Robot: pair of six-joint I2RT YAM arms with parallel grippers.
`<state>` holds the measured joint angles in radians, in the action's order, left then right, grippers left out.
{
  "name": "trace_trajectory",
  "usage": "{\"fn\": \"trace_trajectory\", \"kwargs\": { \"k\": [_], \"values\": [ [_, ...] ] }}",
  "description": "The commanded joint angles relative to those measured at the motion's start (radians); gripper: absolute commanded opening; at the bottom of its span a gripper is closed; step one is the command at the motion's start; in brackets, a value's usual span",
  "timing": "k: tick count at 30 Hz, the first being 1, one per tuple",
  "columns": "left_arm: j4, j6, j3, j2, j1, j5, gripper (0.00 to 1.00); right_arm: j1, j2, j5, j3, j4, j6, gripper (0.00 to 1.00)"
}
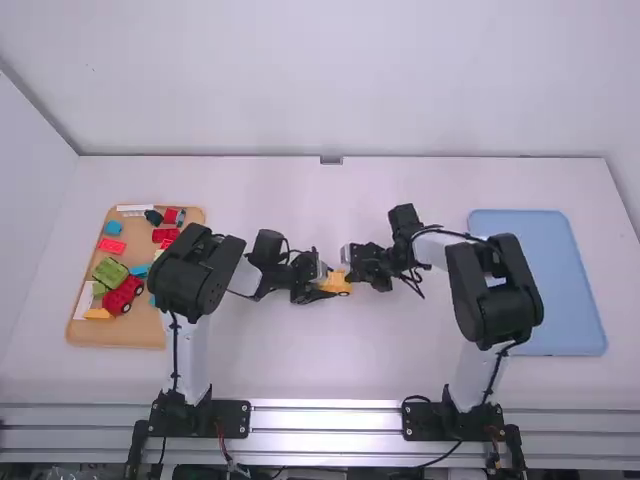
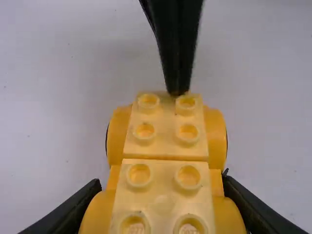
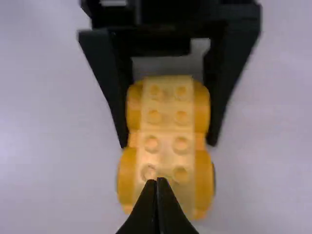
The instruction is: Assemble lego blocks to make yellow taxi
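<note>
My left gripper (image 1: 322, 285) is at the middle of the table, shut on a yellow studded car body (image 1: 336, 284) with rounded wheel parts at its sides. In the left wrist view the fingers of this gripper (image 2: 163, 190) press on both sides of the yellow car body (image 2: 165, 146). My right gripper (image 1: 350, 264) is at the other end of it. In the right wrist view the fingertips of this gripper (image 3: 158, 184) are together, with nothing between them, over the near end of the car body (image 3: 167, 122). I cannot tell whether they touch it.
At the left, a wooden tray (image 1: 140, 336) holds red, green, blue and yellow blocks, a red car (image 1: 121, 296) among them; the left arm partly covers it. A blue tray (image 1: 567, 290) lies at the right, beside and partly behind the right arm.
</note>
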<state>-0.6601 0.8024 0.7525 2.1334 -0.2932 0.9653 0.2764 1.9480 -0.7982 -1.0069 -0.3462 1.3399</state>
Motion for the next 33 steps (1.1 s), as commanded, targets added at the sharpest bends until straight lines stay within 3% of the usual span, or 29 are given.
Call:
{"fn": "trace_trajectory", "kwargs": {
  "k": [1,8,12,14,21,27,31,32,33],
  "values": [
    [0.034,-0.013,-0.026,0.04,-0.015,-0.092,0.26,0.062,0.023,0.125,0.014,0.008,-0.026,0.0],
    [0.035,-0.013,-0.027,0.04,-0.016,-0.092,0.24,0.051,0.019,0.099,-0.031,-0.006,-0.032,0.0],
    [0.035,-0.013,-0.027,0.04,-0.015,-0.092,0.22,-0.021,0.012,-0.174,-0.061,-0.041,0.021,0.0],
    [0.031,-0.013,-0.027,0.04,-0.016,-0.092,0.22,-0.036,0.012,-0.221,-0.052,-0.047,0.056,0.0],
    [0.027,-0.013,-0.027,0.04,-0.016,-0.092,0.24,0.026,0.012,0.003,0.011,0.06,-0.074,0.0],
    [0.027,-0.013,-0.027,0.04,-0.016,-0.092,0.38,0.066,0.012,0.084,0.019,0.084,-0.08,0.0],
    [0.016,-0.014,-0.027,0.04,-0.016,-0.092,0.7,0.027,-0.013,0.034,-0.018,0.042,-0.078,0.0],
    [0.011,-0.014,-0.027,0.04,-0.016,-0.092,0.78,0.004,-0.04,-0.008,-0.032,0.02,-0.08,0.02],
    [-0.003,-0.028,-0.027,0.04,-0.015,-0.092,0.84,-0.017,-0.06,-0.05,-0.048,-0.002,-0.079,0.11]
  ]
}}
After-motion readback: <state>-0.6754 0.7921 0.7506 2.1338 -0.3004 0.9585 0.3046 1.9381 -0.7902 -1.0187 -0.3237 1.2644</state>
